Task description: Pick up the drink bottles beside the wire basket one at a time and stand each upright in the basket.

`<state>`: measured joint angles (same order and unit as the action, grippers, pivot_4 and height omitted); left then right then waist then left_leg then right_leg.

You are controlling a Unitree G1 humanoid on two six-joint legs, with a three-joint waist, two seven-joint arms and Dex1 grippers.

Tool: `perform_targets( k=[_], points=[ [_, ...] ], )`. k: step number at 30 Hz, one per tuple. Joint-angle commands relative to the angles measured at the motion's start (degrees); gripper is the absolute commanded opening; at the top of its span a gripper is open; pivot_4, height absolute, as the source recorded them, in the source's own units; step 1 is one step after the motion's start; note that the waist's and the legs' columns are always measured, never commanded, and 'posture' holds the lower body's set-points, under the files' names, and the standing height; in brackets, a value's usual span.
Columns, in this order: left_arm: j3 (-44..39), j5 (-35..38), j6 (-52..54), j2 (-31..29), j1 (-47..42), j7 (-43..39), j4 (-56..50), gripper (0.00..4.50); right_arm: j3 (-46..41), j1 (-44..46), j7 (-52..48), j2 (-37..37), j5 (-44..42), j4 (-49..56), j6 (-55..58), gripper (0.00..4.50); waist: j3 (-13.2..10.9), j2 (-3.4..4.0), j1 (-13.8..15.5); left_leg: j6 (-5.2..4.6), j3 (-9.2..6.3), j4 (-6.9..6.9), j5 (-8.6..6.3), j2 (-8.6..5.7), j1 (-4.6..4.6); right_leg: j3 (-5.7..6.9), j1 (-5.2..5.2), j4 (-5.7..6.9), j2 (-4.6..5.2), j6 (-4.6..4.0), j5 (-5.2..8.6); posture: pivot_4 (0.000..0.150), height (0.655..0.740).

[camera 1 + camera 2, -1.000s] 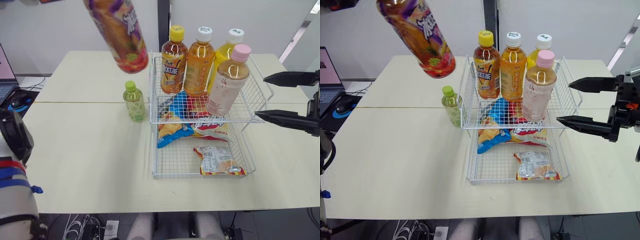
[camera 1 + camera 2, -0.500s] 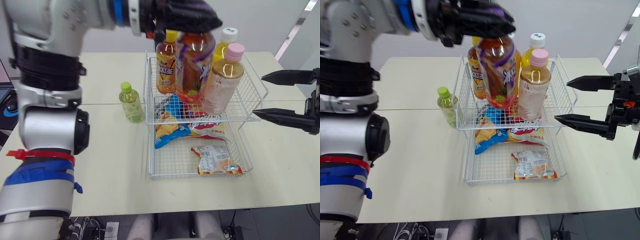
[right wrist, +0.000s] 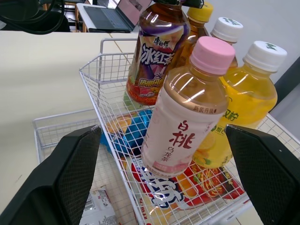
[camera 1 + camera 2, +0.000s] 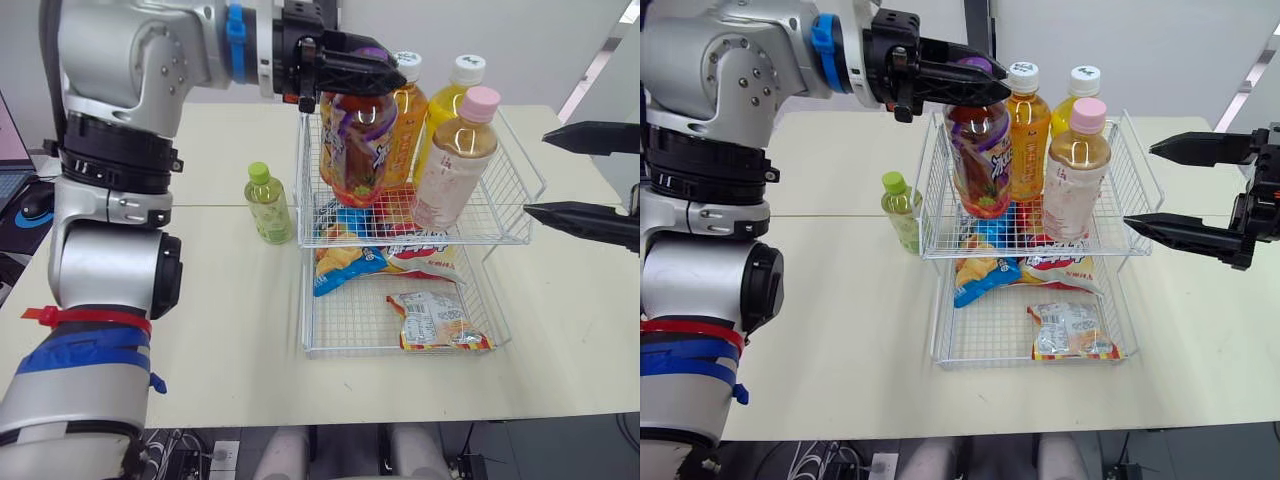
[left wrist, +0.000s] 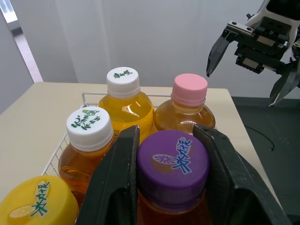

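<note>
My left gripper [image 4: 352, 72] is shut on the purple cap [image 5: 172, 164] of a red-and-purple tea bottle [image 4: 358, 150]. The bottle hangs nearly upright over the front left part of the upper wire basket [image 4: 524, 165]. Behind and beside it stand an orange bottle with a white cap [image 4: 404, 115], a yellow juice bottle [image 4: 456, 98], a pink-capped bottle [image 4: 455, 165] and a yellow-capped bottle [image 5: 37, 206]. A small green bottle [image 4: 268, 205] stands on the table just left of the basket. My right gripper [image 4: 536, 174] hangs open to the right of the basket, holding nothing.
Below the upper basket a lower wire tray [image 4: 330, 345] holds snack packets [image 4: 435, 320], and more packets lie under the bottles. A laptop [image 4: 8, 160] sits at the far left edge. The cream table [image 4: 200, 320] has bare surface in front and to the left.
My left arm swung the purple-capped bottle from high and tilted at the left over to the basket, turned it upright and began lowering it in. The right gripper stayed open beside the basket.
</note>
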<state>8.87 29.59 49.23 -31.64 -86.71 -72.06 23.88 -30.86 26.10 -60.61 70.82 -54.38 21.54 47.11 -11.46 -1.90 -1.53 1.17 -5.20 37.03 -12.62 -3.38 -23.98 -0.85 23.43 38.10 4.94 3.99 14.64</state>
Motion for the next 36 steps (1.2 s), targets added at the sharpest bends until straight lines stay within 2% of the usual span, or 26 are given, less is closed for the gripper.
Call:
perform_targets(
  k=[1, 15, 17, 25, 31, 36],
  points=[
    [-2.70, 0.10, -1.42, 1.21, -1.04, 0.50, 0.02, 1.37, -2.92, 0.28, -0.37, 0.73, 0.74, -0.18, -1.59, 4.50, 0.00, 0.00, -0.04, 0.00, 0.03, 0.00, 0.00, 0.01, 0.00, 0.00, 0.00, 0.00, 0.00, 0.00, 0.00, 0.150, 0.7400],
    [-2.16, -3.01, -4.23, 5.39, -0.59, -0.02, 2.70, 1.37, -3.89, -0.19, 0.30, 0.48, 0.40, 1.03, -0.72, 4.50, 0.00, 0.00, -0.12, 0.00, 0.12, 0.00, 0.00, 0.01, 0.00, 0.00, 0.01, 0.01, 0.00, 0.00, 0.00, 0.150, 0.7400],
    [-2.32, -2.96, -4.64, 5.40, -0.92, -0.80, 3.34, 2.09, -3.95, -0.34, 0.46, 0.35, 0.41, 1.25, -0.69, 4.50, 0.00, 0.00, -0.13, 0.00, 0.13, 0.00, 0.00, 0.01, 0.01, -0.01, 0.00, 0.01, 0.00, 0.00, 0.00, 0.150, 0.7400],
    [-3.45, -1.78, -2.89, 4.69, -0.20, -2.36, 0.46, 4.47, -3.47, -0.32, 1.18, -0.02, 0.24, 1.63, -0.86, 4.50, 0.00, 0.00, -0.15, 0.00, 0.16, 0.00, 0.00, 0.02, 0.03, -0.01, -0.01, 0.02, 0.00, 0.00, 0.00, 0.150, 0.7400],
    [-7.44, 0.47, -0.17, 4.17, -1.51, -0.29, -0.93, 4.47, -3.21, -0.15, 1.48, -0.19, 0.35, 1.64, -1.16, 4.50, 0.00, 0.00, -0.17, 0.00, 0.16, 0.00, 0.00, 0.03, 0.03, -0.01, -0.01, 0.03, 0.00, -0.01, 0.00, 0.150, 0.7400],
    [-10.18, 1.57, 1.79, 0.44, -1.50, 1.13, -4.32, 4.47, -3.68, -0.65, 1.94, -0.19, 1.66, 1.89, -1.74, 4.50, 0.00, 0.00, -0.27, 0.00, 0.16, -0.01, 0.00, 0.04, 0.05, -0.03, 0.00, 0.04, 0.00, 0.00, 0.00, 0.150, 0.7400]
  ],
)
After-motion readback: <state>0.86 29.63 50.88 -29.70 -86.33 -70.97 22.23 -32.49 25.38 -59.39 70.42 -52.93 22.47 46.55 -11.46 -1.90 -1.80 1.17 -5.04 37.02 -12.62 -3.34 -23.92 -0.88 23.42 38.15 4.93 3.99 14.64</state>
